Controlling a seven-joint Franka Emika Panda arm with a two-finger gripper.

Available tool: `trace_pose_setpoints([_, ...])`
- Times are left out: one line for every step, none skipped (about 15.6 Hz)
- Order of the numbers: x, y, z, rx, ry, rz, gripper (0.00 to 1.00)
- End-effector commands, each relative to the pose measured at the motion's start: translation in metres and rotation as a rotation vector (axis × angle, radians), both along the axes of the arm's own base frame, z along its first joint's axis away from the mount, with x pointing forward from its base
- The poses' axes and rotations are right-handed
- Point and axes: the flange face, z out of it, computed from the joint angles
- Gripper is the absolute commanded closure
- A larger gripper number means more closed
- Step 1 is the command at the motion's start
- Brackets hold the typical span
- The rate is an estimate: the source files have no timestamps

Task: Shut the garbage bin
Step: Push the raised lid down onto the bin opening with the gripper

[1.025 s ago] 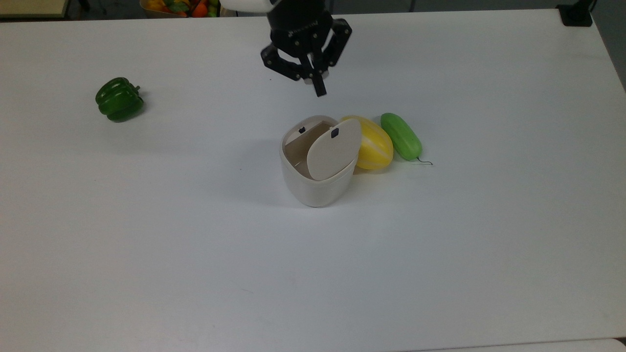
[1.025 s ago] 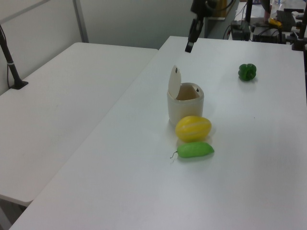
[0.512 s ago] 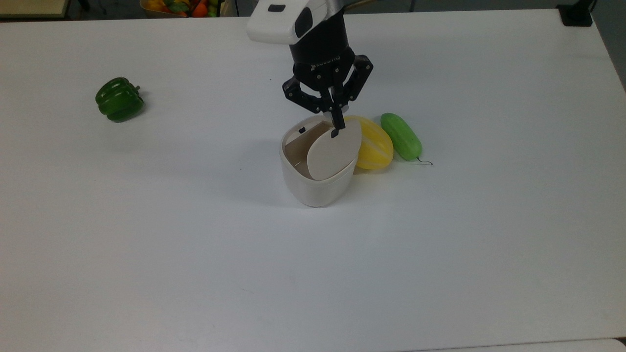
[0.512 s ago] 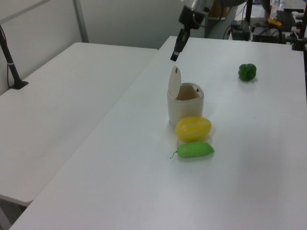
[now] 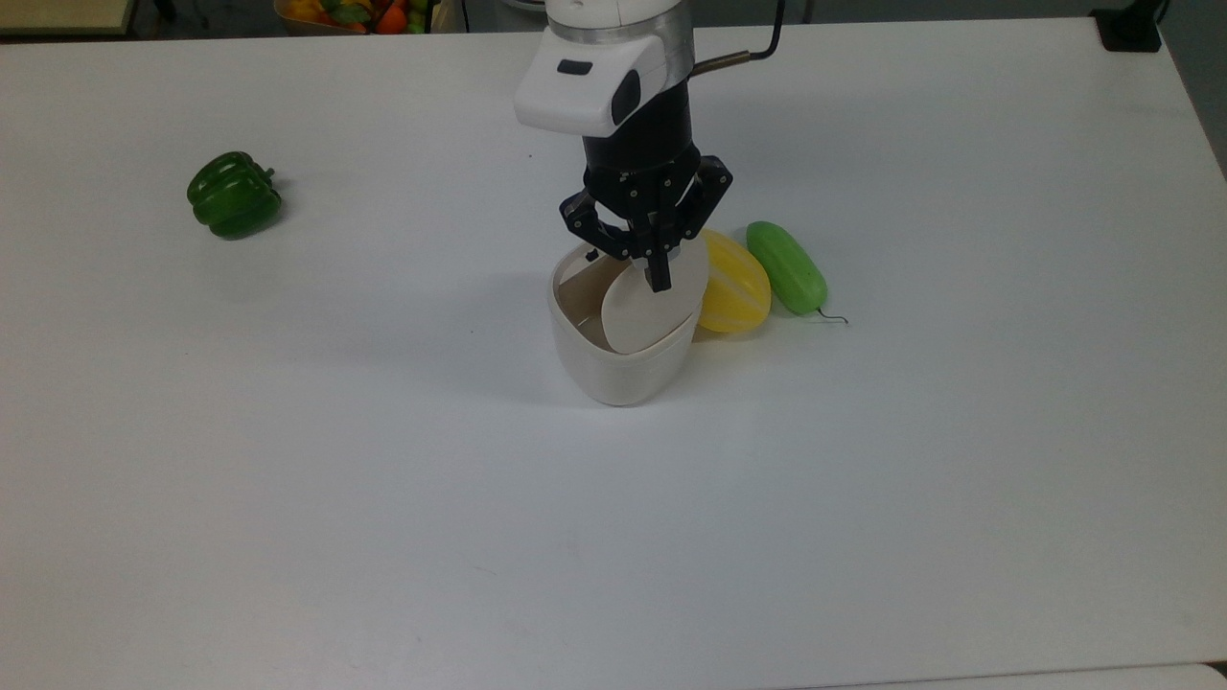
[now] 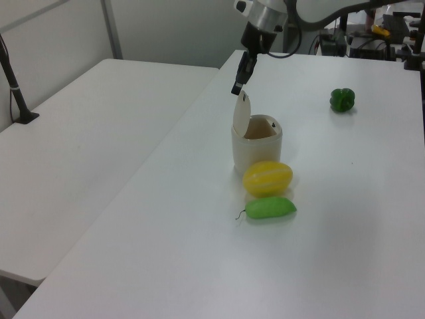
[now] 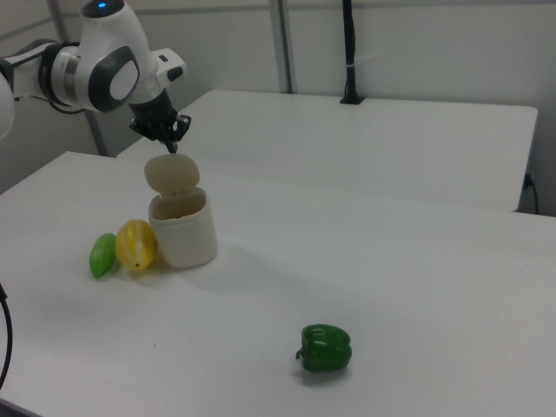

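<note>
The garbage bin (image 5: 613, 355) sits near the centre of the top view with its lid (image 5: 644, 307) standing upright, so closing is not yet done. The gripper (image 5: 658, 278) hangs at the lid's top edge, fingers pressed together, holding nothing. Whether it touches the lid is hard to tell. A yellow fruit (image 5: 733, 283) lies just beside the bin.

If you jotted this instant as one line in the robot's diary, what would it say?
step: close garbage bin | lid: upright, open | gripper: shut, at lid's top edge | beside bin: yellow melon, green cucumber | done: no
</note>
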Motion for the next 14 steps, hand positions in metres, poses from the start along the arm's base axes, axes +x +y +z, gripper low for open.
trace_pose_setpoints([-0.004,0.000,-0.009,-0.060,0.023,0.034,1.00])
trace_pose_setpoints([-0.006,-0.002,-0.012,-0.074,0.051,0.057,1.00])
trace_pose_setpoints([-0.007,-0.005,-0.013,-0.085,0.068,0.075,1.00])
trace_pose_setpoints([-0.008,-0.008,-0.015,-0.094,0.086,0.086,1.00])
trace_pose_setpoints([-0.010,-0.010,-0.018,-0.100,0.109,0.095,1.00])
trace_pose_setpoints([-0.012,-0.010,-0.021,-0.106,0.131,0.110,1.00])
trace_pose_setpoints([-0.013,-0.012,-0.024,-0.111,0.150,0.120,1.00])
trace_pose_setpoints([-0.013,-0.014,-0.026,-0.114,0.160,0.121,1.00])
trace_pose_setpoints([-0.014,-0.016,-0.028,-0.117,0.169,0.118,1.00])
trace_pose_setpoints([-0.013,-0.019,-0.030,-0.120,0.173,0.113,1.00])
trace_pose_setpoints([-0.015,-0.020,-0.037,-0.124,0.190,0.117,1.00])
trace_pose_setpoints([-0.016,-0.020,-0.044,-0.128,0.205,0.125,1.00])
trace_pose_setpoints([-0.016,-0.021,-0.048,-0.129,0.214,0.125,1.00])
trace_pose_setpoints([-0.016,-0.022,-0.051,-0.131,0.218,0.124,1.00])
